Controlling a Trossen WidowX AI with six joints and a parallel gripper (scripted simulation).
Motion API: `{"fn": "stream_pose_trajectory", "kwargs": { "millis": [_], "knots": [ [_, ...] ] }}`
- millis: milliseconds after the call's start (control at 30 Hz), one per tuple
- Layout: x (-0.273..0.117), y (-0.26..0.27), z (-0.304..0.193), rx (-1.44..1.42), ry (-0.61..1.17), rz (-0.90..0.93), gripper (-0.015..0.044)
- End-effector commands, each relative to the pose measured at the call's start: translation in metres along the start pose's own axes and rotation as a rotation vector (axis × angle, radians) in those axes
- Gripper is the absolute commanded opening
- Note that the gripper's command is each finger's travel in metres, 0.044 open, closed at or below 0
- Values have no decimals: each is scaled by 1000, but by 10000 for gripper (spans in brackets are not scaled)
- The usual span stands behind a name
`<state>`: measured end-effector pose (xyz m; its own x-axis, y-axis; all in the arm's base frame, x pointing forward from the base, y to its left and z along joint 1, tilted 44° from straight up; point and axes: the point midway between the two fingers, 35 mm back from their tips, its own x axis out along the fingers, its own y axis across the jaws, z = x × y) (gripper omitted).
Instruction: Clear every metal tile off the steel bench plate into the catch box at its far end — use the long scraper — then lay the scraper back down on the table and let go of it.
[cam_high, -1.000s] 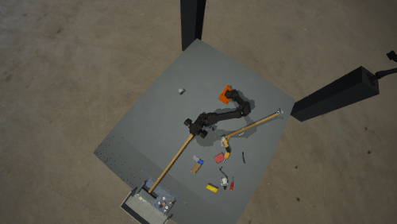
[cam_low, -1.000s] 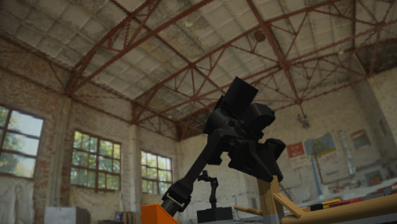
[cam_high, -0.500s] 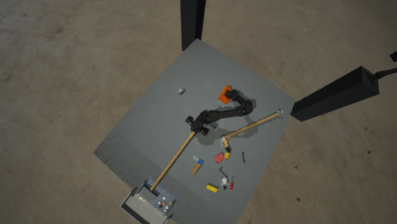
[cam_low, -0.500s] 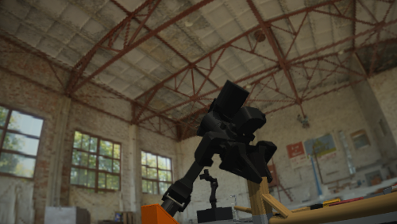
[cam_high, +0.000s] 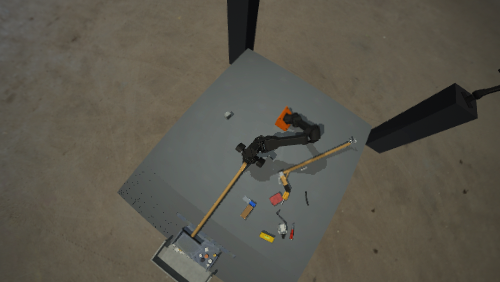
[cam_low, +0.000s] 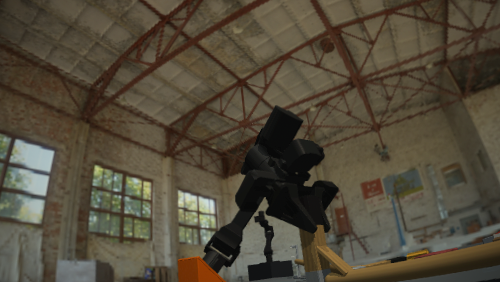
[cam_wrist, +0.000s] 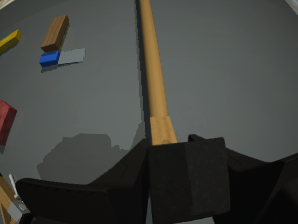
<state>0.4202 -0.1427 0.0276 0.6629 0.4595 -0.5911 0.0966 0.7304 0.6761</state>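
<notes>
My gripper (cam_high: 248, 157) (cam_wrist: 168, 142) (cam_low: 311, 226) is shut on the near end of the long scraper's wooden handle (cam_high: 220, 197) (cam_wrist: 149, 50). The handle runs low over the table to the scraper's head (cam_high: 191, 233), which sits at the upper edge of the steel bench plate (cam_high: 192, 246). Several small metal tiles (cam_high: 207, 257) lie in a cluster on the right part of the plate, close to the catch box (cam_high: 172, 264). The box's light grey floor shows no tiles that I can make out.
A second long wooden-handled tool (cam_high: 320, 156) lies right of the arm. Small clutter lies on the table: a red block (cam_high: 276, 198), a blue-and-wood piece (cam_high: 248, 206) (cam_wrist: 55, 38), a yellow piece (cam_high: 266, 236), a grey cube (cam_high: 228, 114). The arm's orange base (cam_high: 283, 119) stands at the back.
</notes>
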Motion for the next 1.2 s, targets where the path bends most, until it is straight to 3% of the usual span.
{"fn": "stream_pose_trajectory", "kwargs": {
  "millis": [0, 1167],
  "knots": [
    [-9, -2, 1, -4, -19, -6, 0],
    [-36, 0, -43, -2, -23, -6, 0]
  ]
}}
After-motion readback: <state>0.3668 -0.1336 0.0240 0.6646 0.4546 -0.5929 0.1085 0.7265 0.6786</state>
